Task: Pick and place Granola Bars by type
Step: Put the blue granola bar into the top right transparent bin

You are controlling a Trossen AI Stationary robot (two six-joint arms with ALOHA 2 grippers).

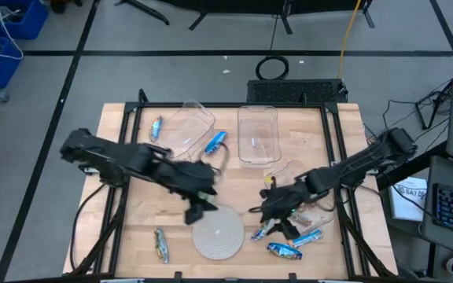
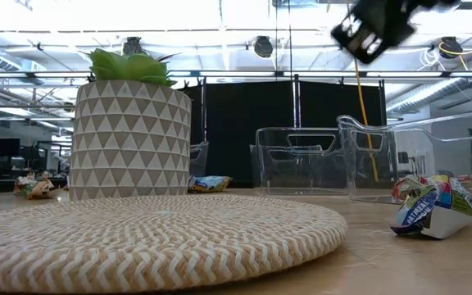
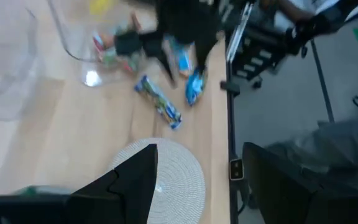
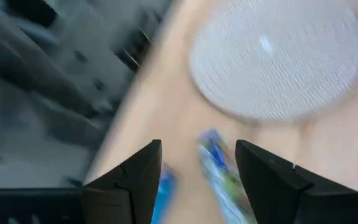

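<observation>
Several wrapped granola bars lie flat on the table. A blue one and a multicoloured one are by the far bins, and another multicoloured one is near the front edge. A cluster of blue bars lies right of the round woven mat. My right gripper hovers open above that cluster. In the right wrist view a blue-and-multicoloured bar lies below, between the fingers, untouched. My left gripper is open over the mat's far-left edge and holds nothing.
Two clear bins stand at the far side, both upright, the left one turned at an angle. A third clear bin under the right arm holds a few bars. A patterned pot with a green plant stands behind the mat. Table edges are near the front bars.
</observation>
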